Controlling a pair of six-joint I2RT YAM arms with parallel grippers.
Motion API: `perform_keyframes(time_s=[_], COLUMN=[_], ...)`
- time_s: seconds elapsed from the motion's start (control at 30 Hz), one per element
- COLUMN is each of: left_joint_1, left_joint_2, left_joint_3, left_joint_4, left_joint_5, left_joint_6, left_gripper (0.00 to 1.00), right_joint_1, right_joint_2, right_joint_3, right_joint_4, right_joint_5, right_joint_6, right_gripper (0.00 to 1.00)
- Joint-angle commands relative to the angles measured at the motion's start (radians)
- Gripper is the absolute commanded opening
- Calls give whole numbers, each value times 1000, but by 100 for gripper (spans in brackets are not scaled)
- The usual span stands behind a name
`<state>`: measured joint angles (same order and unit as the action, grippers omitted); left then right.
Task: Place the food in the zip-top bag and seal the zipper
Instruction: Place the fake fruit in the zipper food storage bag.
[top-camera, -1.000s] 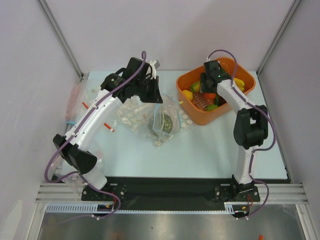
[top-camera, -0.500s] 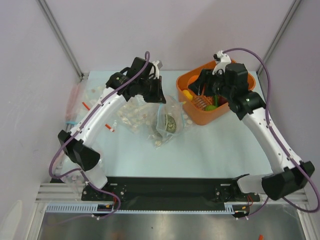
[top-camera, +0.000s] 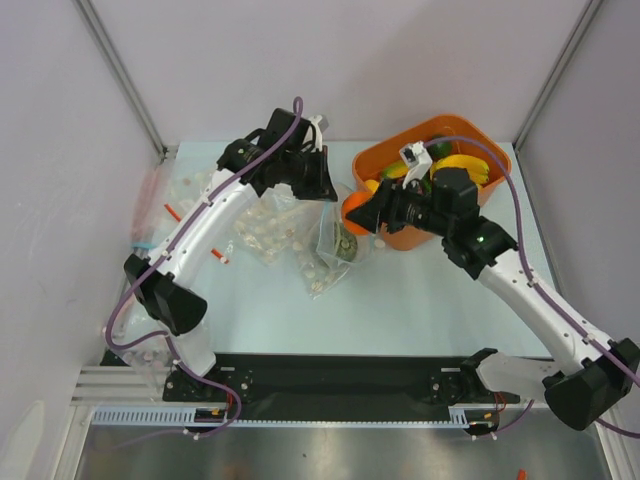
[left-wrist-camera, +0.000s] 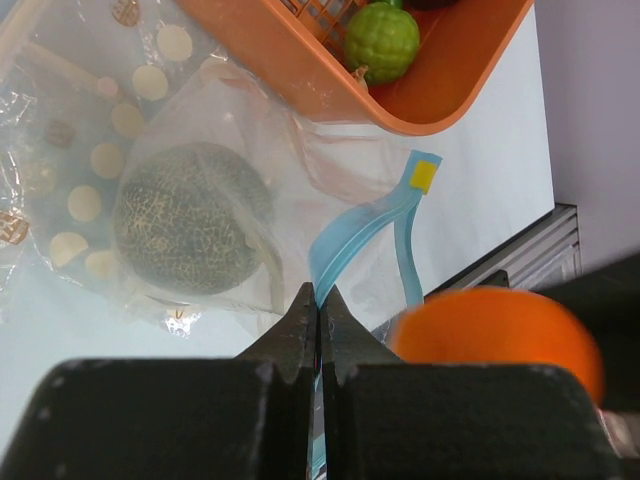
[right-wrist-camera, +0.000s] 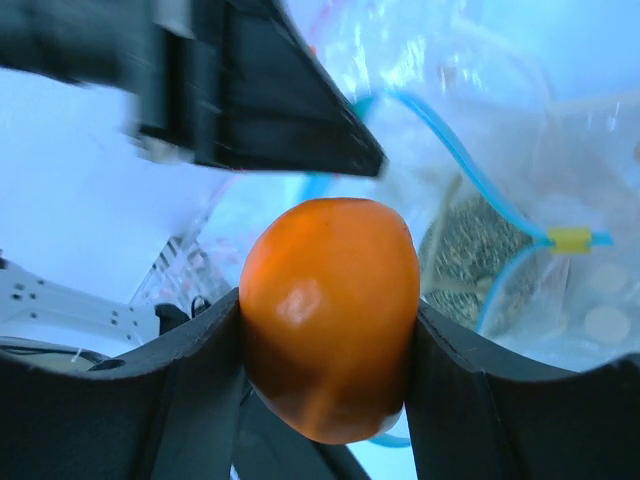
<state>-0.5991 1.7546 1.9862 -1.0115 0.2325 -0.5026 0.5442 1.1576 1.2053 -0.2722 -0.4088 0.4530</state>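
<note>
No text, brand or number can be read anywhere. The small yellow square tab (left-wrist-camera: 424, 176) at the end of the thin light-blue zipper strip (left-wrist-camera: 350, 225) shows no legible mark.

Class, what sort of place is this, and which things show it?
Probably a lab robot test bench: a left arm and right arm bolted on a metal rail, plain wall panels around the table, toy fruit in an orange basket.
</note>
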Motion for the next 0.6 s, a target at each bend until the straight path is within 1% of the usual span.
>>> perform_keyframes(time_s=[0.0,0.07,0.17,0.3,0.4,0.43,0.47,0.53,0.57], left_joint_1=[2,2,2,2,2,1,2,2,2], left_joint_2=[-14,-17,-20,-20,-21,-24,-26,-27,-29], left_joint_3=[39,39,40,40,23,10,3,-9,-10], left_joint_4=[36,39,48,51,56,59,62,68,67], left_joint_5=[37,47,59,67,77,77,82,85,84], left_joint_6=[-34,-42,-54,-60,-59,-62,-62,-63,-60], left_gripper=[0,0,0,0,0,0,0,0,0], right_joint_1=[7,13,17,22,28,30,31,33,33], right_joint_2=[7,34,100,172,205,217,221,234,243], right_joint_3=[-114,-127,-104,-14,22,33,37,45,46], right_joint_4=[195,212,188,78,24,18,10,4,4], right_joint_5=[1,24,68,192,280,297,326,335,334], right_joint_6=[107,98,69,49,30,27,27,23,21], right_gripper=[24,23,22,22,23,25,28,36,50])
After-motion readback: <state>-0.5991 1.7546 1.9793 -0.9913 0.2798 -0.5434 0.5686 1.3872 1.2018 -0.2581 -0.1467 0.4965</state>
